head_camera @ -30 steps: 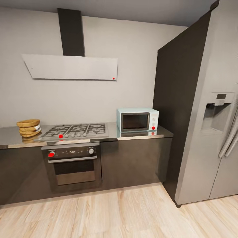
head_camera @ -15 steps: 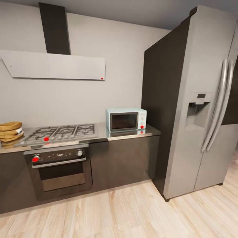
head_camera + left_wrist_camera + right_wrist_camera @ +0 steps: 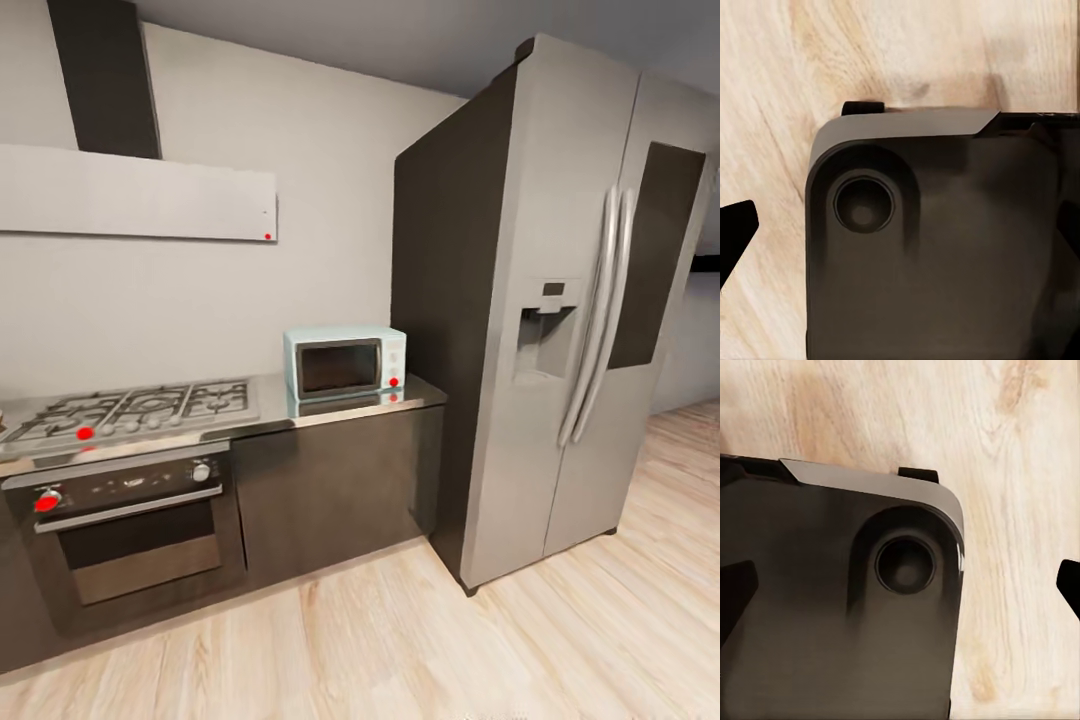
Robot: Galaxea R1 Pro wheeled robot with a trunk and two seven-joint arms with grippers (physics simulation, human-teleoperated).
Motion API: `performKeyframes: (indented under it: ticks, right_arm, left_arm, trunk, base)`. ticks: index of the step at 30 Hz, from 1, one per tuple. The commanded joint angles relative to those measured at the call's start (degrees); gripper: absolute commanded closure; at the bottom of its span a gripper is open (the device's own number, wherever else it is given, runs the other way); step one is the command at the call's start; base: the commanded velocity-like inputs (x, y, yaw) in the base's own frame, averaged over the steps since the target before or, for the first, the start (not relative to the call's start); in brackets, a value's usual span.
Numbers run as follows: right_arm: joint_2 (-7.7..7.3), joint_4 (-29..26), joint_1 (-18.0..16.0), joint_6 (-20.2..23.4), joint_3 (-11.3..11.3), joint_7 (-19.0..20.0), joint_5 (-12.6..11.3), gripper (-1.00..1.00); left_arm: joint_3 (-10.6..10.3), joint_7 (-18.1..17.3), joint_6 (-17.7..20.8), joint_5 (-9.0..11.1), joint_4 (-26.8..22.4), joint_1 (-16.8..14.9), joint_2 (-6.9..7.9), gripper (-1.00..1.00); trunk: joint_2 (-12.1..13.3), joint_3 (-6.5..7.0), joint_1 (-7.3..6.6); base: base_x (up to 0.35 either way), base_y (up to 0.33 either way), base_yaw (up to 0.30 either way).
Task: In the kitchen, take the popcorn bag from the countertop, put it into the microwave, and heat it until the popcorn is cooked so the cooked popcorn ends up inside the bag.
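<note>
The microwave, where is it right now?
In the head view the microwave sits on the countertop at its right end, between the gas hob and the tall grey fridge, against the wall.

A dark grey base shell [image 3: 945, 262] with rounded corners and a pale bevelled upper edge is seen. A round recessed socket [image 3: 904, 565] is set near each corner. Black claw fingertips [image 3: 735, 232] are visible.

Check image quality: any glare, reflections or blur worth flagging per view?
Head view: the countertop mirrors the microwave; the fridge leans from wide-angle distortion; overall soft. Both wrist views: sharp wood floor, dark robot base matte, no glare.
</note>
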Motion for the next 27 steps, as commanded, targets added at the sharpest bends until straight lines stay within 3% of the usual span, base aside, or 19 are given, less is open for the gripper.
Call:
performKeyframes:
  ticks: [1,8,27]
  right_arm:
    - [-0.01,0.01,-0.01,-0.15,0.14,-0.01,0.37,-1.0]
    - [-0.02,0.01,-0.01,0.01,0.2,-0.01,0.24,-1.0]
    - [0.05,0.01,-0.01,0.02,0.22,-0.08,0.28,-1.0]
  left_arm:
    - [0.05,-0.02,-0.2,0.13,0.02,-0.02,-0.02,-1.0]
    - [-0.05,-0.08,-0.21,0.06,0.02,-0.02,-0.05,-1.0]
    - [-0.17,0.0,0.42,0.13,0.11,-0.02,-0.05,-1.0]
  trunk:
    - [-0.03,-0.05,0.0]
    - [-0.03,-0.05,0.0]
    - [-0.03,-0.05,0.0]
  base:
    - [0.0,0.0,-0.242]
    - [0.057,-0.04,-0.051]
    - [0.254,-0.194,0.0]
